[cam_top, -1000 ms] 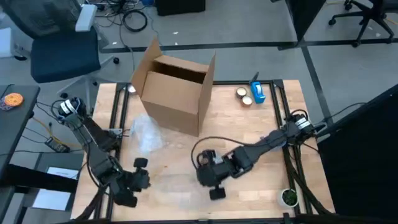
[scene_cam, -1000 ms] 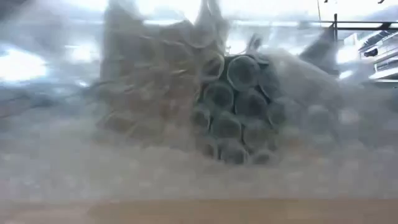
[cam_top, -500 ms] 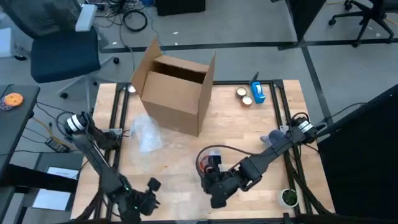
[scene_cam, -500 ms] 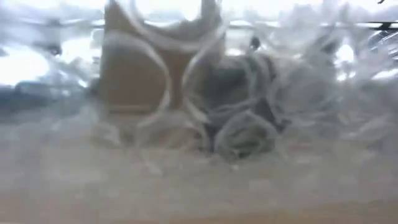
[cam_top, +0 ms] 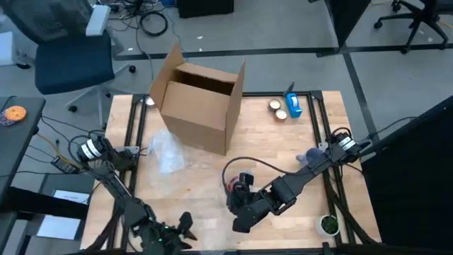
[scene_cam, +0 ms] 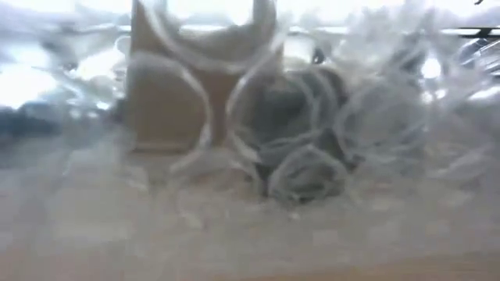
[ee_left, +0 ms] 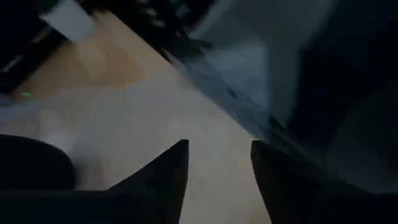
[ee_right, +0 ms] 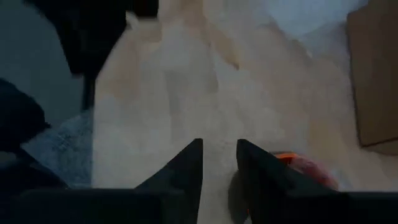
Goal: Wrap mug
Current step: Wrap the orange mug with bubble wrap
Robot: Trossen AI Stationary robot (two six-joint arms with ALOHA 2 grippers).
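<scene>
Crinkled clear bubble wrap [scene_cam: 312,156], cardboard box [cam_top: 202,106]

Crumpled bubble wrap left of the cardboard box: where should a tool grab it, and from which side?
Probably the raised folds on top of the crumpled bubble wrap, coming down from above or from the table's left side. It lies bunched on the wooden table, and the cardboard box stands close on its right.

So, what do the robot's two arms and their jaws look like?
Both arms are dark, nearly black, built of slim jointed links. Each shows a white ring with a silvery cap near its base, and thin black cables loop beside them. The left gripper and the right gripper each end in two dark, wedge-shaped fingers tapering to points.
</scene>
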